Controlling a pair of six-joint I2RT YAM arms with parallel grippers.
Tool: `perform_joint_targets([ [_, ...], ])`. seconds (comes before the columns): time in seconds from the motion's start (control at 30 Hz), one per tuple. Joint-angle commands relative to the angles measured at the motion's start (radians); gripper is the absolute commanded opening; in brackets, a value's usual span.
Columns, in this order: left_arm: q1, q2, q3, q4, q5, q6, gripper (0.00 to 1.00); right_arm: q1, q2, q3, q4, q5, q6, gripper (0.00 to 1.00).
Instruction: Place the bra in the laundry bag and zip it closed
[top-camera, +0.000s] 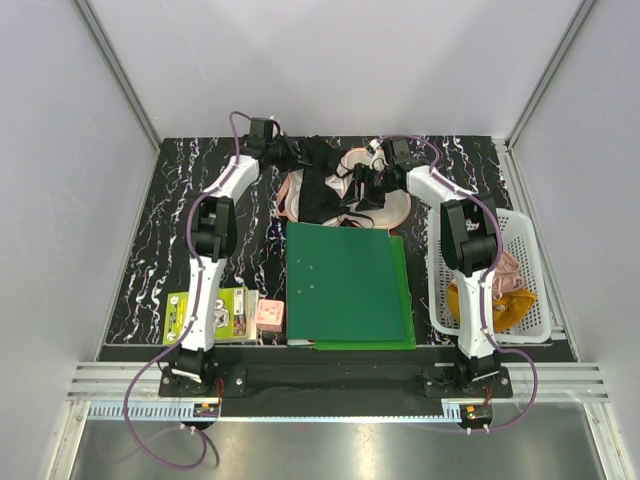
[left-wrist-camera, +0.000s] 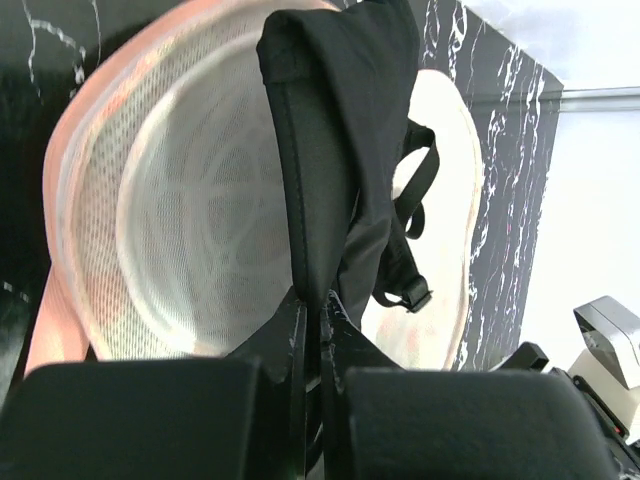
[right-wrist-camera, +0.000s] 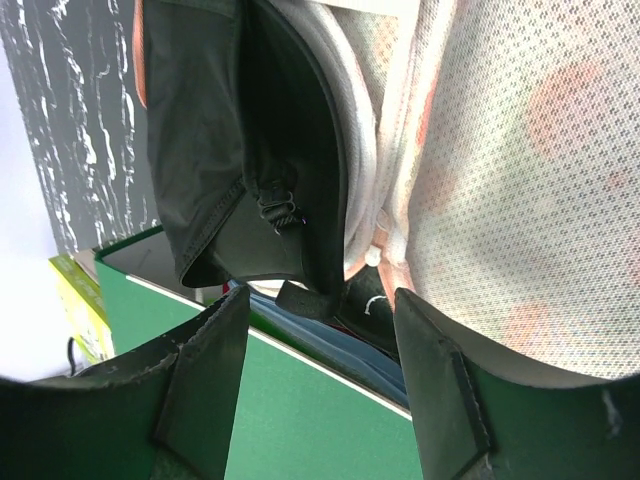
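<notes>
The laundry bag lies open at the back of the table, its pale mesh cups facing up. The black bra is draped over its left half. My left gripper is shut on a fold of the bra and holds it above one mesh cup; a thin strap with a clasp hangs to the right. My right gripper is open. In the right wrist view its jaws stand wide apart just below the bra's edge and the bag's mesh side, gripping nothing.
A green folder lies in front of the bag. A white basket at the right holds orange and pink cloths. Books and a pink box sit front left.
</notes>
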Motion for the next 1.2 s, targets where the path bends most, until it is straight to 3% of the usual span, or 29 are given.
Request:
perform_joint_targets([
  [0.0,0.0,0.041,0.041,0.034,-0.007,0.018,0.0,0.012,-0.02,0.046,0.032,-0.01,0.034,0.67],
  [0.23,0.011,0.038,0.018,0.025,0.021,0.046,0.0,0.011,-0.031,0.03,0.031,-0.013,-0.035,0.74],
  [0.33,0.012,0.024,0.016,-0.001,0.012,0.069,0.14,0.011,-0.028,0.026,0.029,-0.024,-0.051,0.74],
  [0.4,0.014,0.008,0.016,-0.024,-0.002,0.08,0.34,0.012,-0.043,0.005,0.028,-0.001,-0.057,0.75],
  [0.6,0.021,-0.087,0.015,-0.088,-0.047,0.144,0.58,0.011,-0.115,-0.065,-0.001,0.099,-0.088,0.84],
  [0.7,0.018,-0.175,-0.057,-0.115,-0.096,0.187,0.58,0.011,-0.154,-0.11,-0.018,0.122,-0.108,0.92],
  [0.9,-0.011,-0.335,-0.22,-0.139,-0.162,0.265,0.54,0.009,-0.162,-0.13,-0.029,0.158,-0.112,0.92],
  [1.03,-0.048,-0.363,-0.263,-0.152,-0.116,0.27,0.41,0.009,-0.175,-0.156,-0.031,0.163,-0.092,0.84],
  [1.17,-0.087,-0.351,-0.313,-0.148,-0.039,0.25,0.21,0.009,-0.198,-0.213,-0.028,0.181,-0.095,0.77],
])
